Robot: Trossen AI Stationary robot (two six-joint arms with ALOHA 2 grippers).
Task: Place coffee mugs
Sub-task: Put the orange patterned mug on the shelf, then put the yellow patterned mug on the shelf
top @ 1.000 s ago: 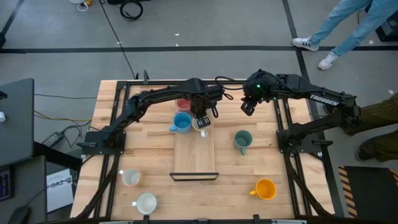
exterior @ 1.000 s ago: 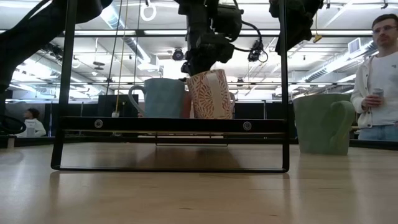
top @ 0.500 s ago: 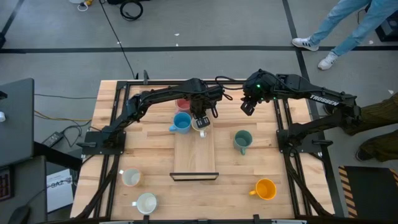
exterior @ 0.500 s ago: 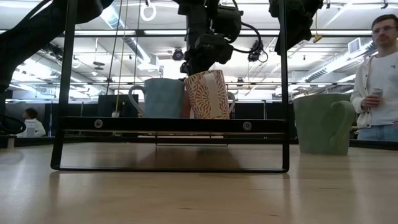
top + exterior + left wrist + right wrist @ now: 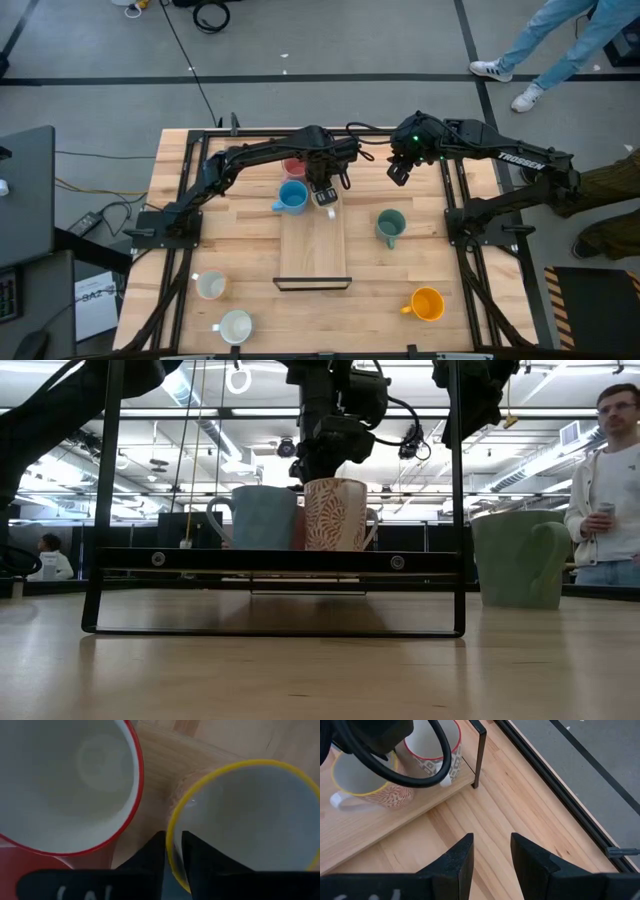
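Left gripper: the left gripper [image 5: 325,192] is seen above the far end of the pale wooden tray with a black wire frame [image 5: 312,255]. One finger [image 5: 150,857] is inside and one outside the rim of the cream mug with a yellow rim and orange-red leaf pattern [image 5: 335,514]; the jaws stand narrowly parted about that wall, and whether the wall is pinched cannot be told.
Patterned mug: it is stood upright on the tray's far end, its handle pointing toward the tray's near end.
Right gripper: the right gripper [image 5: 398,172] is held in the air over bare table beyond the tray's far right corner, its jaws partly open and nothing between them.
Neighbouring mugs: a light blue ceramic mug [image 5: 291,197] is stood just beside the patterned mug on the tray's left edge; a red-rimmed white mug with a grey-and-white patterned outside [image 5: 65,785] is set close behind them, partly hidden under the arm in the high view.
Other mugs: a teal green mug [image 5: 390,226] is placed on the light wooden table [image 5: 470,300] right of the tray, an orange mug [image 5: 427,304] near the front right, and two white mugs [image 5: 210,286] [image 5: 235,326] at the front left.
Bystander: a person in a white top [image 5: 612,490] is seen standing beyond the table in the low view.
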